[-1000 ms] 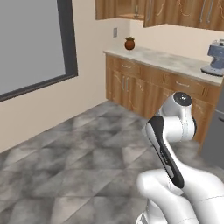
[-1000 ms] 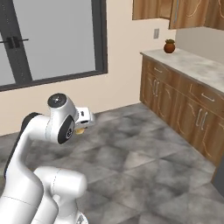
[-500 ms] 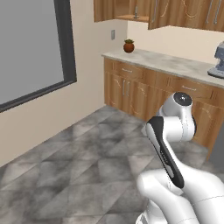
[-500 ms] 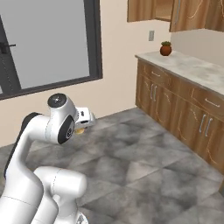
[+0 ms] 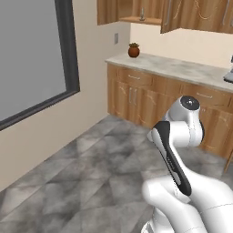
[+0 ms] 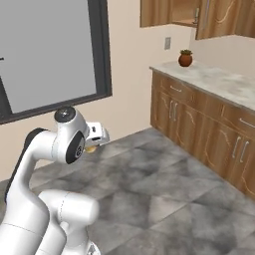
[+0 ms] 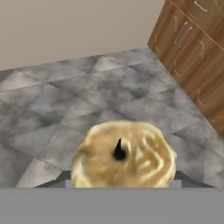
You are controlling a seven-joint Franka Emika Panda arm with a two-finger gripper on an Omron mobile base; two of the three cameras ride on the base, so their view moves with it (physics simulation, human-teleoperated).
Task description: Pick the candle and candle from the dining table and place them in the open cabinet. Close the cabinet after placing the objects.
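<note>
- Left base view: the cabinet (image 5: 136,10) is seen along the top of the frame, its left part standing open with a wooden shelf and a slim taper candle (image 5: 142,13) already on it, at the upper centre.
- Below the cabinet, a counter (image 5: 182,68) with a marbled top runs across the upper right of that frame; a small potted plant (image 5: 134,50) stands at its far left end.
- Hand view: the stubby golden candle (image 7: 124,156) is seen end-on at the bottom centre, wick pointing at the camera, so its long axis lies along the claw's own axis.
- The claw (image 6: 93,142) appears at the left of the right base view, clamped on the stubby golden candle, which is gripped from both sides.
- The open shelf lies up and to the right of the claw in the right base view, well apart; by judgement, the coming move is the base driving and turning on towards it, arm held still.
</note>
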